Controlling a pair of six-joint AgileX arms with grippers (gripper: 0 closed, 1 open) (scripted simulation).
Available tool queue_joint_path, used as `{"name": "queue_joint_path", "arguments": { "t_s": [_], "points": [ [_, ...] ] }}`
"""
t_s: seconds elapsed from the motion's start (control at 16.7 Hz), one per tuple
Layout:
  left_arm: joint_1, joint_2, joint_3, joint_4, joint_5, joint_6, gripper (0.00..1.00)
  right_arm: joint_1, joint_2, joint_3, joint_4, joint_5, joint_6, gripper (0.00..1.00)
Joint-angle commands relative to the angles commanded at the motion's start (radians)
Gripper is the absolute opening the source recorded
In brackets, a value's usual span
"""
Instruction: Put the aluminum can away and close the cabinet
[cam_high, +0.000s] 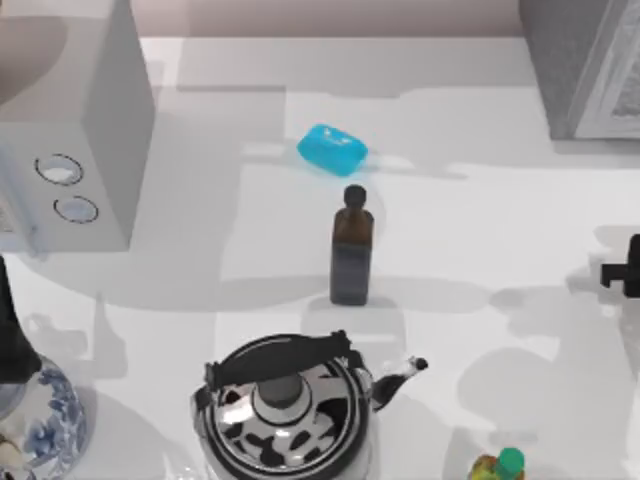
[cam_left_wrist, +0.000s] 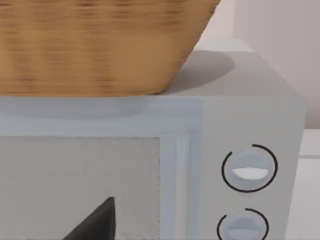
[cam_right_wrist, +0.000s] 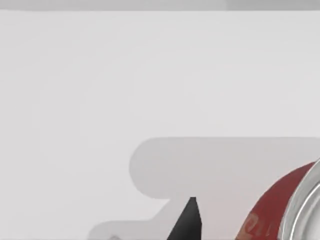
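**Can close to the right arm, cabinet far behind**

The aluminum can (cam_right_wrist: 280, 210) stands on the counter (cam_high: 470, 250) just beside the right gripper (cam_right_wrist: 189, 220); whether its fingers are open I cannot tell. A bad approach may tip the can. The cabinet (cam_high: 565, 60) stands at the far right corner. The right wrist view shows the can; the top view shows the right arm's dark part at the right edge. The left gripper (cam_left_wrist: 95, 222) faces the light grey box (cam_left_wrist: 250, 125); its fingers I cannot judge.

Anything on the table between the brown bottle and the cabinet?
No. In the top view, the stretch from the bottle to the cabinet at the top right is bare white table, crossed only by shadows.
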Motion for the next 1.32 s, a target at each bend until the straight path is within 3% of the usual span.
{"name": "queue_joint_path", "arguments": {
  "t_s": [0.36, 0.96, 1.32],
  "points": [
    [0.0, 0.0, 0.0, 0.0, 0.0, 0.0, 1.0, -0.001, -0.041, 0.035, -0.071, 0.0, 0.001, 0.0],
    [0.0, 0.0, 0.0, 0.0, 0.0, 0.0, 1.0, -0.002, -0.412, 0.29, -0.73, -0.006, -0.005, 0.0],
    [0.0, 0.0, 0.0, 0.0, 0.0, 0.0, 1.0, -0.003, -0.49, 0.334, -0.824, -0.008, -0.005, 0.0]
  ]
}}
